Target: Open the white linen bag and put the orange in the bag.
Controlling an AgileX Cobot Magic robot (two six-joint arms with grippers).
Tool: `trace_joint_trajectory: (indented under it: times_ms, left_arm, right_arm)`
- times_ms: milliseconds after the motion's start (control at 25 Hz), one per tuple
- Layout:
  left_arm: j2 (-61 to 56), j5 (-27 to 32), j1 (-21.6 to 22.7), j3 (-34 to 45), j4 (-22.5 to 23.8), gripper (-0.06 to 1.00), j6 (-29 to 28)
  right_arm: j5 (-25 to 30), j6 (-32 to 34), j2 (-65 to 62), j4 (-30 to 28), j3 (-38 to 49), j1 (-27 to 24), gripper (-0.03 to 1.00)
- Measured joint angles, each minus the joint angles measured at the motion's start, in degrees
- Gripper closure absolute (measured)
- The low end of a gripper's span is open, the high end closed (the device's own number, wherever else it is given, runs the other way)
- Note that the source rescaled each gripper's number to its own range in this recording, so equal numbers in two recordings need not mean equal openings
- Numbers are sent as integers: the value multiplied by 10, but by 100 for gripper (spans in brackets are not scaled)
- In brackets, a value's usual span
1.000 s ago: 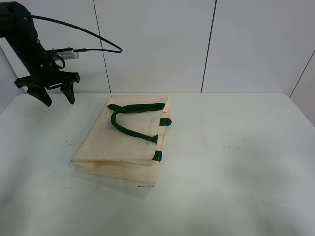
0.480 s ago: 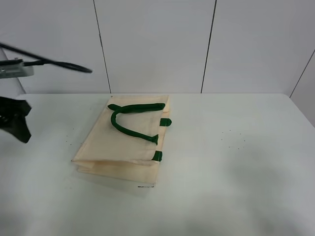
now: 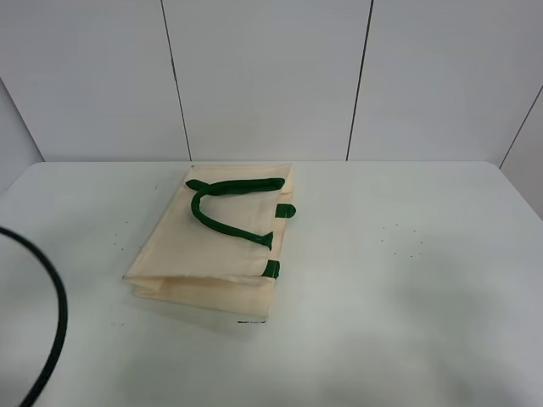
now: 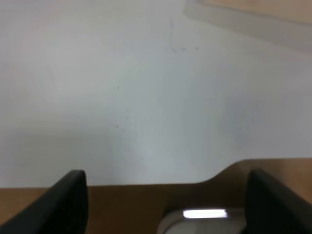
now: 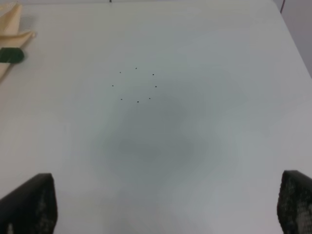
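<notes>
The white linen bag (image 3: 212, 246) lies flat and closed on the table (image 3: 407, 280), its dark green handles (image 3: 222, 208) folded over its upper face. The long axis of the bag runs from the near edge of the table toward the back wall, and its handle edge, the mouth, faces the right side of the table. The orange appears in no view.

Left gripper (image 4: 165, 204): fingers spread apart, holding nothing, positioned over the near table edge. A corner of the bag (image 4: 253, 19) shows ahead of it. Only a black cable (image 3: 47, 322) from this arm enters the exterior view.

Right gripper (image 5: 165, 204): fingers wide apart, empty, above bare table, with one green tab (image 5: 10, 55) of the bag at the frame edge.

Judgement: the mouth faces the right arm, while the left arm suits pinning the bag.
</notes>
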Motion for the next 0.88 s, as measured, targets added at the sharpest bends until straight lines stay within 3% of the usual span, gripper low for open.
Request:
trace_joint_trajectory:
  times_ms: [320, 880]
  left_arm:
    - [-177, 2, 0, 22, 2, 7, 1]
    - [-287, 4, 0, 22, 11, 7, 0]
  right_arm:
    - [0, 1, 0, 0, 0, 0, -3]
    - [0, 1, 0, 0, 0, 0, -3]
